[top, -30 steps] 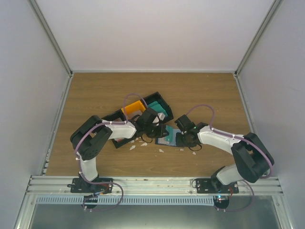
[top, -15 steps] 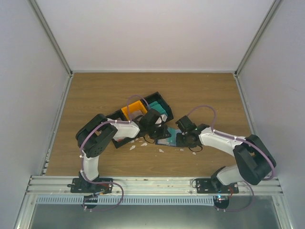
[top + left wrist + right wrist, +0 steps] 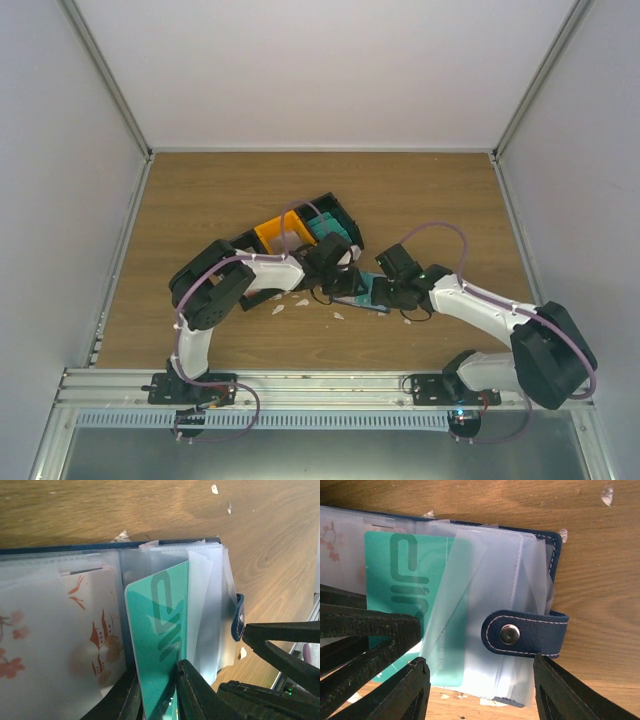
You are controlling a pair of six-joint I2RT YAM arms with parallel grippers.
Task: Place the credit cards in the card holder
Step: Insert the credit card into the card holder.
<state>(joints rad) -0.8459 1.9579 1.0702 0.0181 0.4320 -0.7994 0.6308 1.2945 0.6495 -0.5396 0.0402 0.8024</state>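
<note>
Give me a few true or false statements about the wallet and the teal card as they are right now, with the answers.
1. The card holder lies open on the wooden table. True.
2. The teal card sits between the fingers of the left gripper. True.
3. The snap tab is red. False: it is navy blue with a metal stud.
4. The card holder rests inside the orange bin. False: it lies on the table in front of the bin.
5. A white card with red houses sits in a sleeve beside the teal card. True.
</note>
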